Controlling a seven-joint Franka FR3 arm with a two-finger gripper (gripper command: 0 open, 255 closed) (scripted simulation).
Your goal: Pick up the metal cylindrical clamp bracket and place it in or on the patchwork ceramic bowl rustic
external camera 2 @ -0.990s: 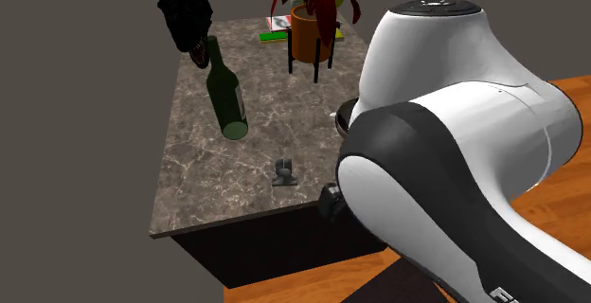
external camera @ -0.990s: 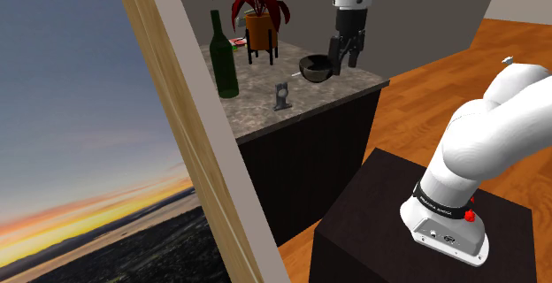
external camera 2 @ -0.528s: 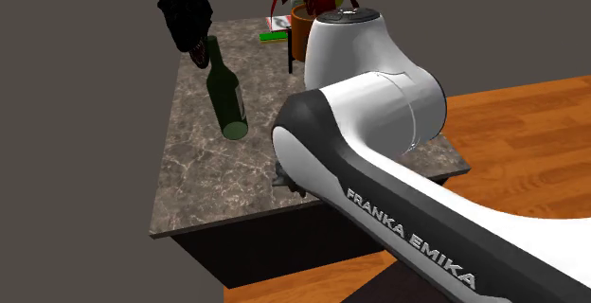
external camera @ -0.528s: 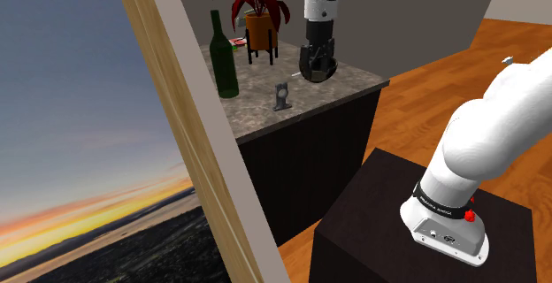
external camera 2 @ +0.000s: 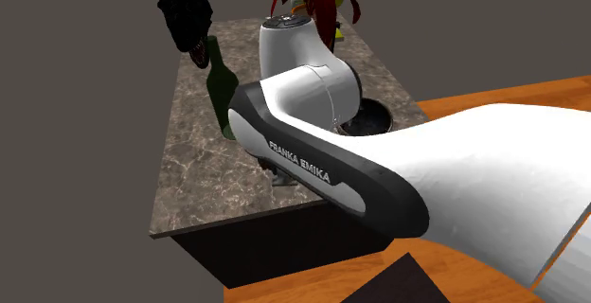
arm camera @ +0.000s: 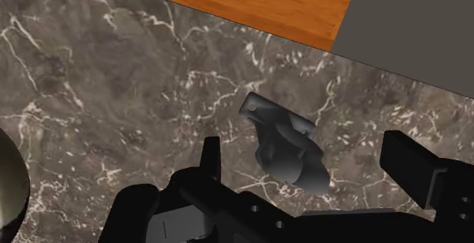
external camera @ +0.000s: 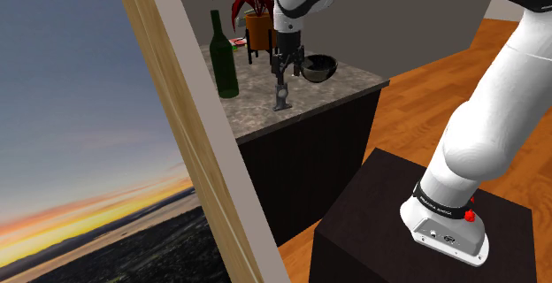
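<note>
The claw (arm camera: pixel 306 152) hangs directly over the clamp bracket (arm camera: pixel 285 149), jaws spread wide and gripping nothing. In the wrist view one black finger (arm camera: pixel 210 156) stands on one side of the piece and its partner on the other, with clear marble showing on both sides, so there is no contact.

The bracket stands on the marbled bench (external camera: pixel 341 91) near the front edge. In the shoulder view the dark bowl (external camera: pixel 318 66) sits close by to its right and the green bottle (external camera: pixel 225 58) off to its left.

So what sort of customer is it? It is small, grey and hard-looking, with a rounded barrel at one end and a flat tab with a hole at the other. I judge it rigid, so it won't give under the pads, and light enough for this arm, though denser than its size suggests. It won't break. The risk is slip, because that smooth curved barrel could roll or squirt out of a shallow pinch.

The best hold, by my reading, is square across the barrel with the pads low on its sides rather than out on the thin tab. The piece already sits roughly centred in the gap, a touch nearer the finger on the tab's side, so closing should catch it, perhaps nudging it first.
</note>
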